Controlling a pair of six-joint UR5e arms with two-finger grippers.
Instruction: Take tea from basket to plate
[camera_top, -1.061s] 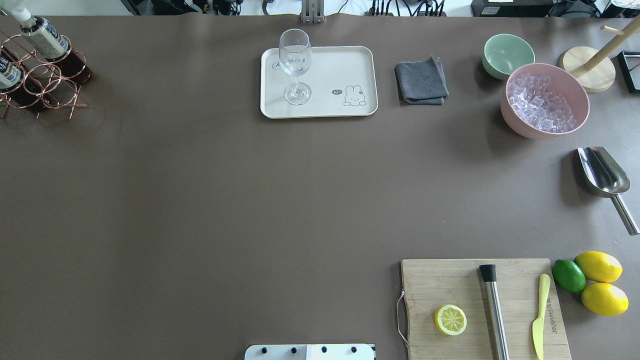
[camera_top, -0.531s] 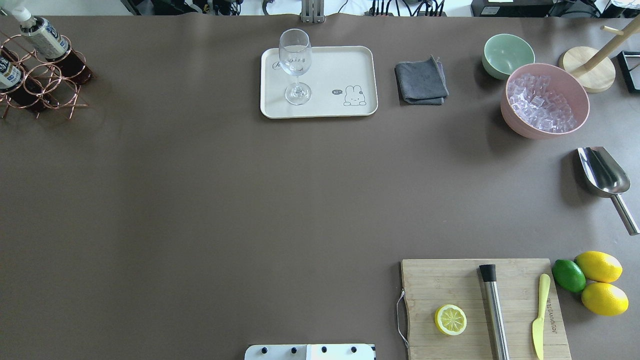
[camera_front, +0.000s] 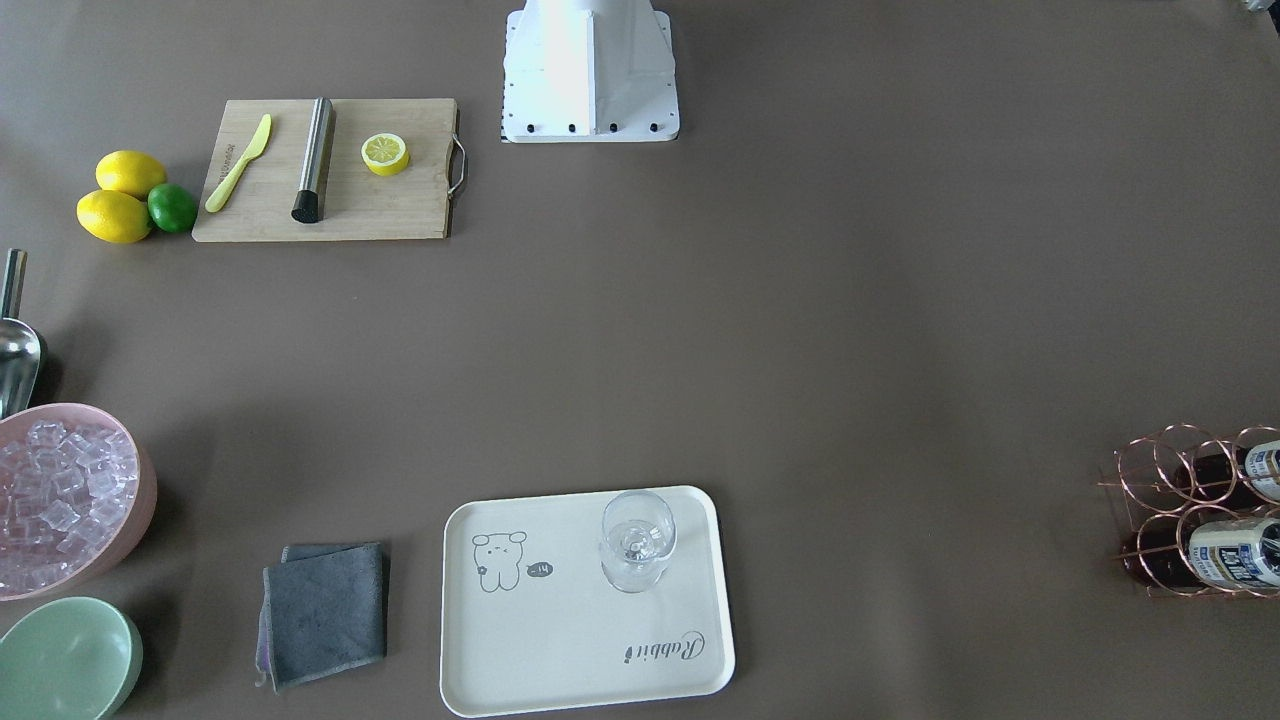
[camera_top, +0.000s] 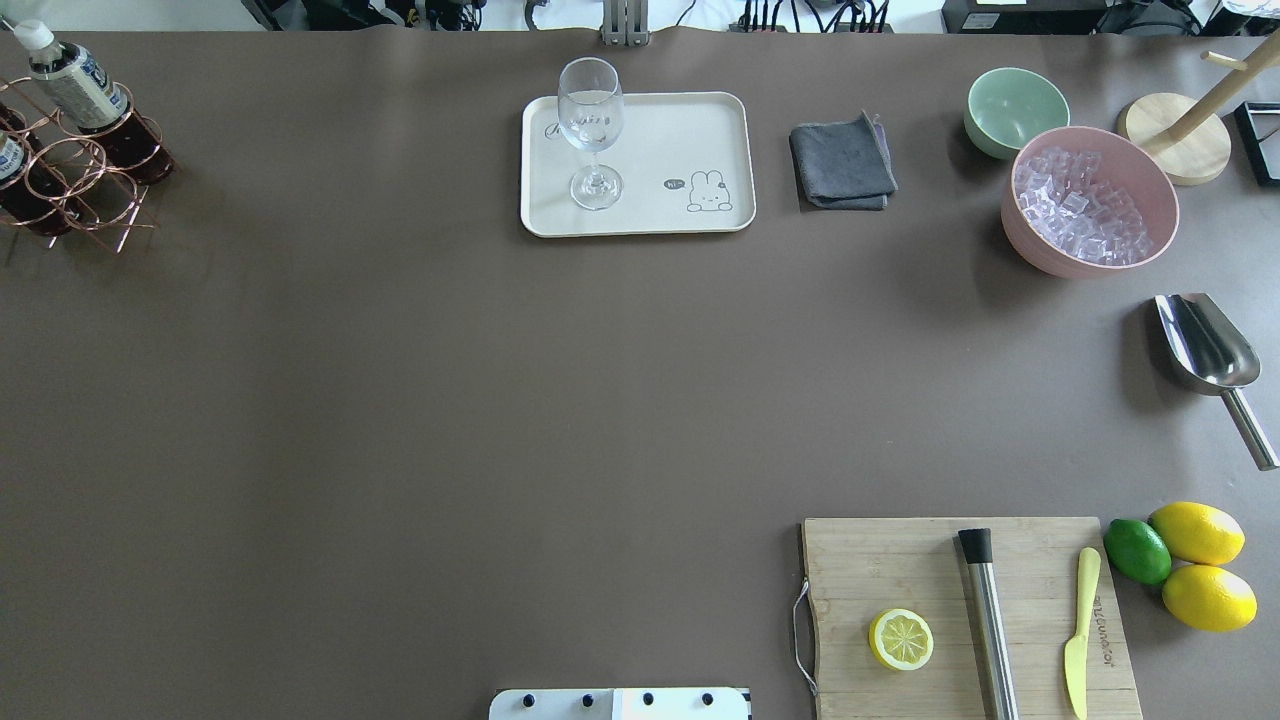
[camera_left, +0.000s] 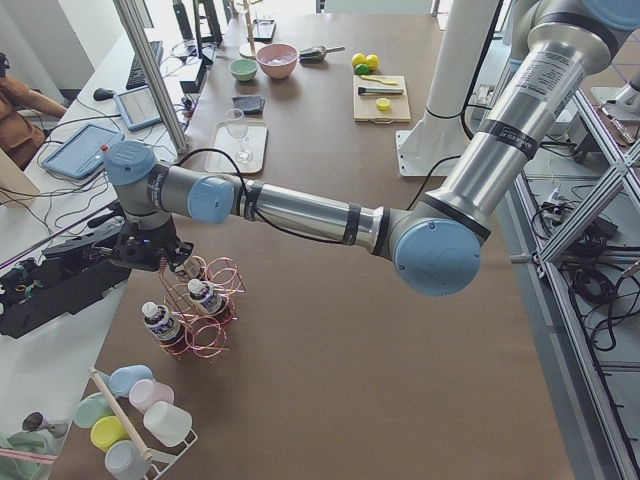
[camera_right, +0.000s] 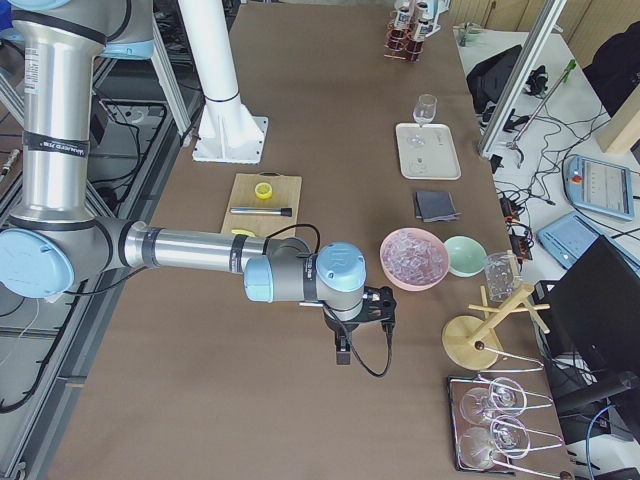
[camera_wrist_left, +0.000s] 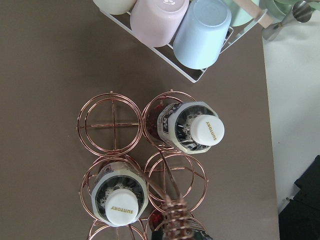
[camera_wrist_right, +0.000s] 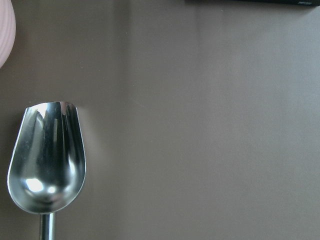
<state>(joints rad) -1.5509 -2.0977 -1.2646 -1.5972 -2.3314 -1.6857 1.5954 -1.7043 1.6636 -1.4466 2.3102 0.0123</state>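
Observation:
The copper wire basket (camera_top: 70, 185) stands at the table's far left corner. It also shows in the front view (camera_front: 1165, 470) and the left side view (camera_left: 215, 335). In the left wrist view the basket (camera_wrist_left: 114, 124) is right below the camera. Two tea bottles (camera_wrist_left: 207, 130) (camera_wrist_left: 122, 212) stand in its cells, and a third is mostly hidden under the coiled handle. The left gripper (camera_left: 170, 265) hangs just above the basket; I cannot tell whether it is open. The right gripper (camera_right: 345, 350) hovers over the scoop; I cannot tell its state. The cream plate (camera_top: 660, 140) lies at the far middle.
A wine glass (camera_top: 592, 130) stands on the plate's left part. To the right are a grey cloth (camera_top: 842, 165), a green bowl (camera_top: 1015, 105), a pink ice bowl (camera_top: 1030, 250) and a steel scoop (camera_top: 1205, 340). A cutting board (camera_top: 900, 570) lies front right. A cup rack (camera_wrist_left: 200, 35) stands beside the basket.
The basket and its bottles have shifted a little to the left and nearer in the overhead view, and the bottles lean less. Nothing else has moved.

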